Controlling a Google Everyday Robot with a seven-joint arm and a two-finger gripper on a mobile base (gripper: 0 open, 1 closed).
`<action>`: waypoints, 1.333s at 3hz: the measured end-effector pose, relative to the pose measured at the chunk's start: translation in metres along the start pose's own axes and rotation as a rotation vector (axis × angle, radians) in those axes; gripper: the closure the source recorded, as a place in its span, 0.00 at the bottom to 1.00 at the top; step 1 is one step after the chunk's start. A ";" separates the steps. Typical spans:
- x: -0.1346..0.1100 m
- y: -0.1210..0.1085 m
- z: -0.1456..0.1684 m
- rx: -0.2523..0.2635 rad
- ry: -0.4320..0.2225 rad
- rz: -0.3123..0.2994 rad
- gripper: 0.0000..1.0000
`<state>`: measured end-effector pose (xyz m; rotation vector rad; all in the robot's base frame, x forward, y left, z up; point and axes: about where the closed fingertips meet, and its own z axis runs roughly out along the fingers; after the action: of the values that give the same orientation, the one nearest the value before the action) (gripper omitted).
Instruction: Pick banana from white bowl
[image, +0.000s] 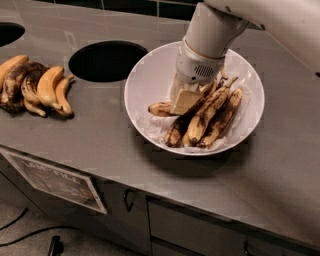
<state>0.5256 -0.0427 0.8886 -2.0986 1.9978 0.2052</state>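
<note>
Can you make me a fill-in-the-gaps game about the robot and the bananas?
1. The gripper is down beside the banana in the ___ bowl.
2. The hole in the counter sits between the bunch and the ___.
3. The bunch is made of more ___.

Missing words: white, bowl, bananas.
</note>
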 end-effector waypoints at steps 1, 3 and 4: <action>-0.005 0.006 -0.016 0.043 0.003 -0.010 1.00; -0.032 0.036 -0.073 0.179 0.025 -0.074 1.00; -0.050 0.050 -0.097 0.240 0.037 -0.112 1.00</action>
<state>0.4673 -0.0222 0.9913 -2.0650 1.8149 -0.0893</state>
